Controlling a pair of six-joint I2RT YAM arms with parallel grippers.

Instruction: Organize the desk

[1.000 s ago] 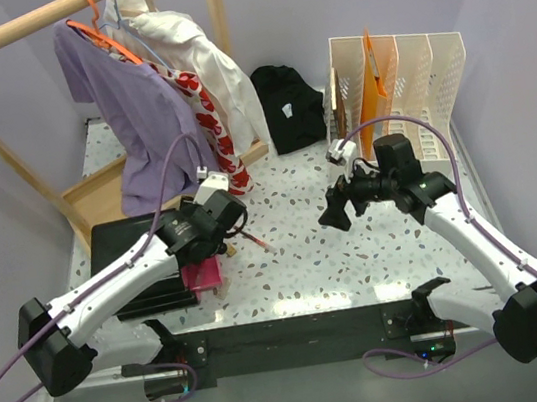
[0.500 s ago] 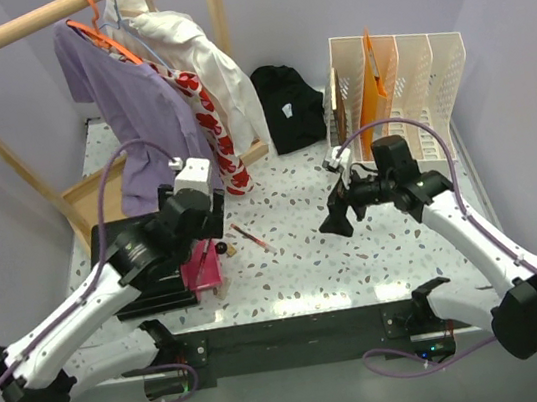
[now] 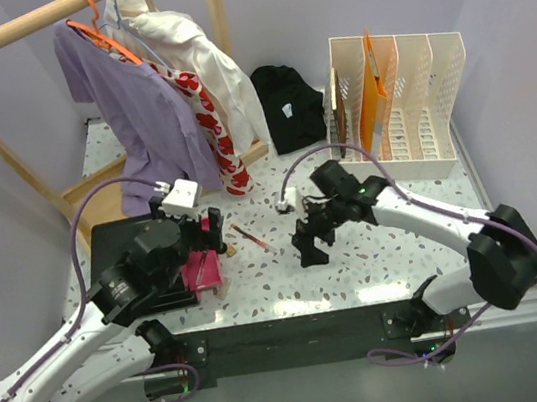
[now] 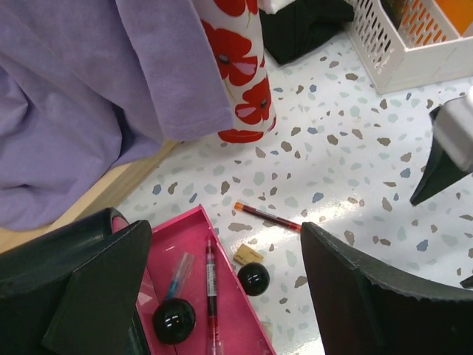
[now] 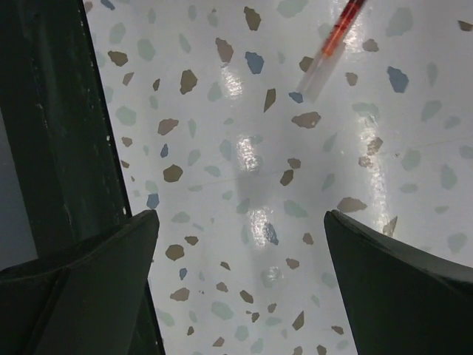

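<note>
The right gripper (image 5: 240,222) hangs over the desk (image 5: 222,126) with its jaws spread wide and nothing between them. Its two dark fingers (image 5: 89,288) fill the lower corners. The white terrazzo top, flecked with brown, tan and blue-grey, shows bright glare patches in the middle. A pen (image 5: 332,43) with a red-orange barrel and a clear tip lies slantwise at the upper right, well apart from both fingers. A black rail (image 5: 63,111) runs down the left side.

Bright overhead light, glare on desk (image 5: 251,163)
</note>
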